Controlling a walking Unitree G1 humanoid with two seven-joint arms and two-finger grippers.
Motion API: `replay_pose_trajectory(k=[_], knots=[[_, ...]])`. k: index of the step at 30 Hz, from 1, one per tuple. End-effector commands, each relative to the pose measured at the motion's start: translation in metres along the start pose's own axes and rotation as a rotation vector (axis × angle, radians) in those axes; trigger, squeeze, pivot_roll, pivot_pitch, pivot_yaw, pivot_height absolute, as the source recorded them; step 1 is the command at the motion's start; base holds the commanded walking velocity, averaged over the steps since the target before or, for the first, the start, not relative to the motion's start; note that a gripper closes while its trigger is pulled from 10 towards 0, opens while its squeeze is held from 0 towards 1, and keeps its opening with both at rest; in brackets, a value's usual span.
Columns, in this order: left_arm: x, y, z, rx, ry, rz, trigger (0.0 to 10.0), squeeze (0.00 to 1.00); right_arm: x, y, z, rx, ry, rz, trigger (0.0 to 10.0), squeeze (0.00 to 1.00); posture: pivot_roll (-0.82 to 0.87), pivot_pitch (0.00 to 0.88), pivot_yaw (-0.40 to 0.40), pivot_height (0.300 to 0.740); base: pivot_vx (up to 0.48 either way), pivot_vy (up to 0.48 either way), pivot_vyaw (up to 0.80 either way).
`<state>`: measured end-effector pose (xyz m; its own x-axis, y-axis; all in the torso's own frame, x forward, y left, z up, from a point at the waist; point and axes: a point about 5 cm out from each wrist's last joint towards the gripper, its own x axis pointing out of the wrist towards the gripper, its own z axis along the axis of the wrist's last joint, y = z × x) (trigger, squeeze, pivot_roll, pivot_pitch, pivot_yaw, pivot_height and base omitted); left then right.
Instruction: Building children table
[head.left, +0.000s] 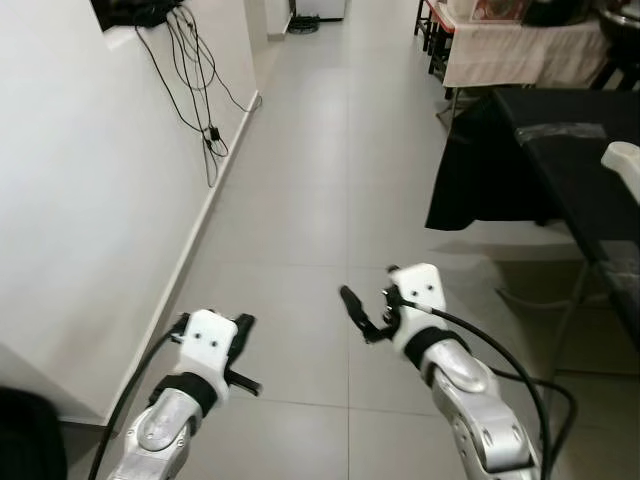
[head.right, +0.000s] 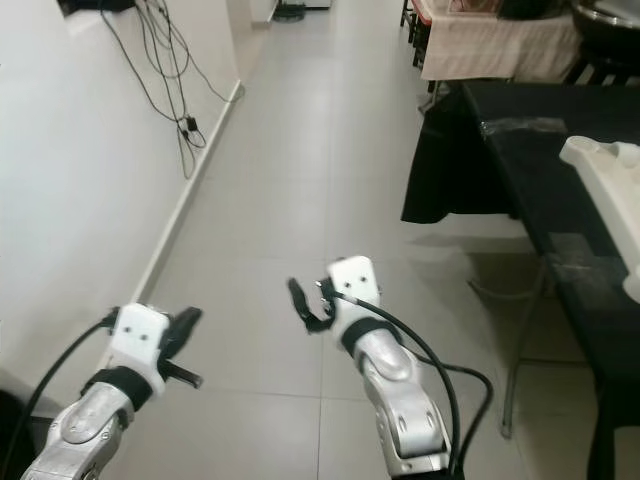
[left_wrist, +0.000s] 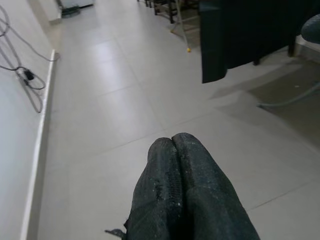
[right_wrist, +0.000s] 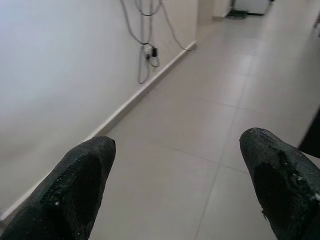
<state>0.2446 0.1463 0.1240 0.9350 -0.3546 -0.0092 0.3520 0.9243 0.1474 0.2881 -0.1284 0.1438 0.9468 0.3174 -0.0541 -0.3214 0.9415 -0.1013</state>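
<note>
The robot faced a tiled corridor floor (head.left: 320, 150) with a white wall (head.left: 90, 200) filling the left of the frame. Black cables (head.left: 195, 80) hung down that wall from the upper left and ended near the skirting.

The left end effector (head.left: 245, 350) sat at the lower left, above bare floor; in the left wrist view its two black fingers (left_wrist: 172, 195) were pressed together with nothing between them. The right end effector (head.left: 370, 310) was held at lower centre, also over bare floor; in the right wrist view its fingers (right_wrist: 82, 185) stood wide apart and held nothing.

Along the right edge ran a black worktop (head.right: 530, 170) with a dark cloth (head.right: 445, 170) hanging off its far end. On it, at the far right edge, lay a white moulded plastic part (head.right: 605, 190), well apart from both end effectors. In the upper right, a second worktop carried a pale cloth (head.left: 520, 50); the things on it were too cropped to tell. No container was clear enough to describe.
</note>
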Motion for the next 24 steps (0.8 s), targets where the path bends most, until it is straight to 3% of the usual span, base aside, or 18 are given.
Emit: replay_pose_trajectory(k=[1, 24], knots=[[-0.0002, -0.0014, -0.0033, -0.013, 0.016, -0.012, 10.0, 0.0, 0.0004, 0.001, -0.0016, 0.009, -0.004, 0.002, 10.0, 0.0, -0.08, 0.124, 0.031, 0.74, 0.292, 0.0, 0.0], [0.0013, -0.0009, -0.0051, -0.042, 0.018, -0.03, 10.0, 0.0, 0.0044, -0.0023, -0.0073, 0.06, 0.008, -0.012, 10.0, 0.0, -0.07, 0.117, 0.029, 0.74, 0.33, 0.0, 0.0]])
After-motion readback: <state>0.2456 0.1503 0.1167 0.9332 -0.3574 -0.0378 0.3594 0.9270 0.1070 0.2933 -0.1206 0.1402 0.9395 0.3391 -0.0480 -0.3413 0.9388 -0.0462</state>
